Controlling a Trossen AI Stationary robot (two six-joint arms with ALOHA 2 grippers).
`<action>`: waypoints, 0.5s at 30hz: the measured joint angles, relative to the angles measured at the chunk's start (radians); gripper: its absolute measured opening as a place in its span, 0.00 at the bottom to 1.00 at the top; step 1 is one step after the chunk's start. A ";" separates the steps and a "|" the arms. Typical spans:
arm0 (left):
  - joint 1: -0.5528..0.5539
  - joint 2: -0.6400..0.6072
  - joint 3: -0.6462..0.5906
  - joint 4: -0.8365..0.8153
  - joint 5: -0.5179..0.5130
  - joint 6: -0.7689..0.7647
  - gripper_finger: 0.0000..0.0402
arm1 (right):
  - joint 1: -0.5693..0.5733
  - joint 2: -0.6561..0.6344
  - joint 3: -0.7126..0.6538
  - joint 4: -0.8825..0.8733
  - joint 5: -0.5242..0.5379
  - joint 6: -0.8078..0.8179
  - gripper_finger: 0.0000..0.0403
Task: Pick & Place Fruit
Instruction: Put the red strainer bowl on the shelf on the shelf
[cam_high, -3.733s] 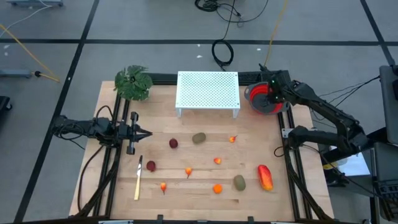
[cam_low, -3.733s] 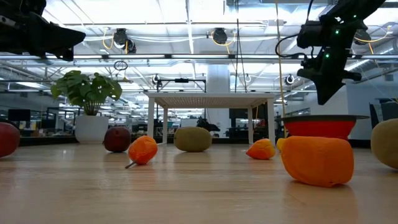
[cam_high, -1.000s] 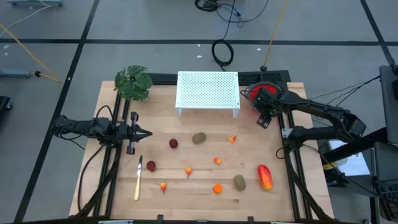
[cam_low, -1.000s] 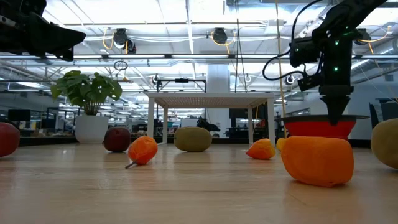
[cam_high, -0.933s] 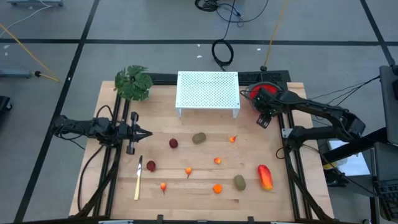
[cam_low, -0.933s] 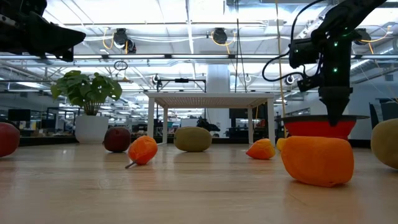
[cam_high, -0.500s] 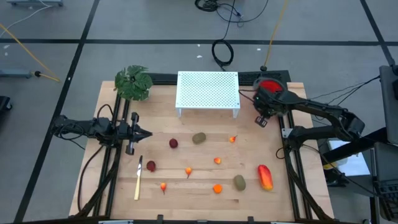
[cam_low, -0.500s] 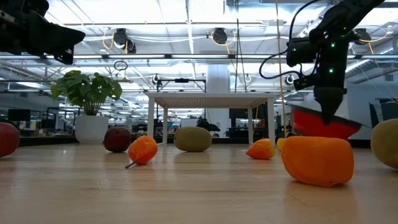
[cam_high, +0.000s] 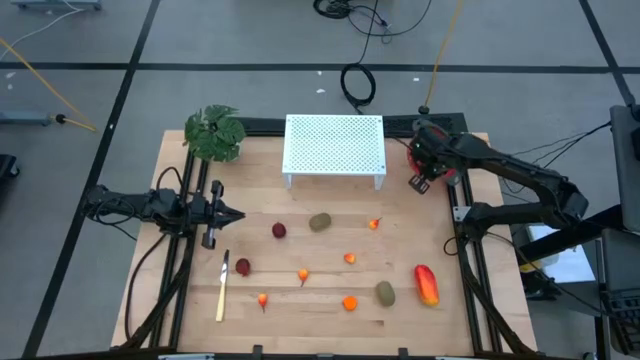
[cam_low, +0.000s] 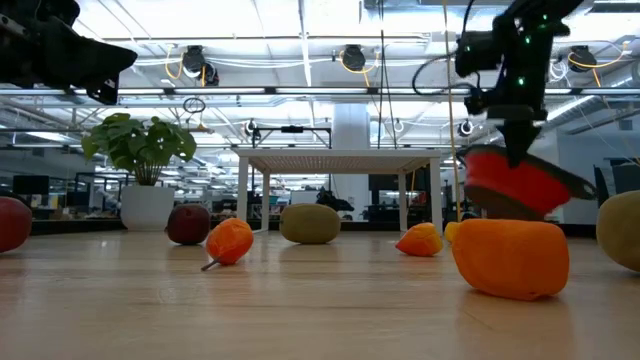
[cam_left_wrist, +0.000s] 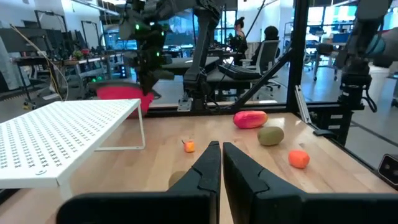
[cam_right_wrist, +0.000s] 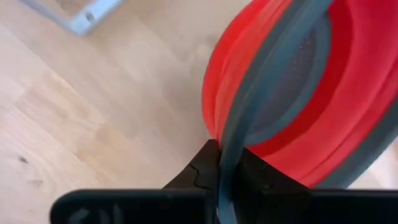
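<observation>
Red bowl (cam_low: 520, 185) hangs tilted off the table, rim pinched in right gripper (cam_high: 420, 181) jaws.

The wooden bench (cam_high: 400, 215) carries scattered fruit (cam_high: 320, 222), a pale knife (cam_high: 221, 291), a potted plant (cam_high: 214, 133) and a white perforated rack (cam_high: 334, 147).

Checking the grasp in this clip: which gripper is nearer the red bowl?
Right. The right gripper is shut on the red bowl's grey rim, holding it tilted above the table's far right corner. The left gripper is shut, far across the table at its left edge.
</observation>
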 joint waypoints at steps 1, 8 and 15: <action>0.000 0.000 0.000 0.000 0.000 0.000 0.05 | 0.000 0.000 0.027 -0.012 0.000 -0.002 0.03; 0.000 0.000 0.000 0.084 0.000 0.000 0.05 | 0.000 -0.001 0.253 -0.073 0.004 -0.069 0.03; 0.000 0.000 0.000 0.199 0.000 0.000 0.05 | 0.012 -0.001 0.452 -0.119 0.004 -0.168 0.03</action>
